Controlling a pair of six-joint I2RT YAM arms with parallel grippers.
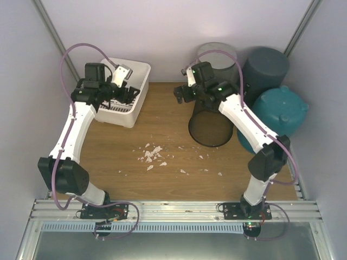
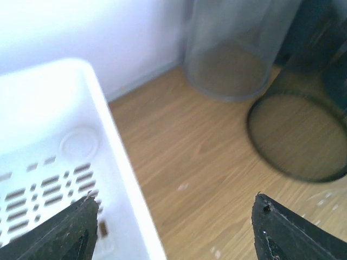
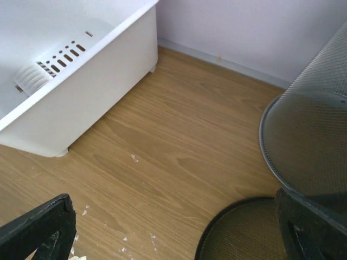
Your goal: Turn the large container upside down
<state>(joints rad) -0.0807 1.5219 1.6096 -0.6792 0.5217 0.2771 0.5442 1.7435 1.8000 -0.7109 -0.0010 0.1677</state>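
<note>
**End effectors both spread wide, nothing gripped**

Left end effector (image 2: 176,208) has its fingers wide apart, one on each side of a side wall of the large white container (image 1: 135,105). One finger (image 2: 65,233) hangs over the slotted inside, the other over the bare table (image 1: 162,114). Whether either touches the wall cannot be told, and it clamps nothing. The container sits at the back left of the table, by the rear wall, its opening facing up.

Right end effector (image 1: 179,95) is also fully spread and empty, hovering above the table just beside a black mesh bin (image 1: 210,129) standing upright. White scraps (image 1: 152,154) lie scattered mid-table.
</note>
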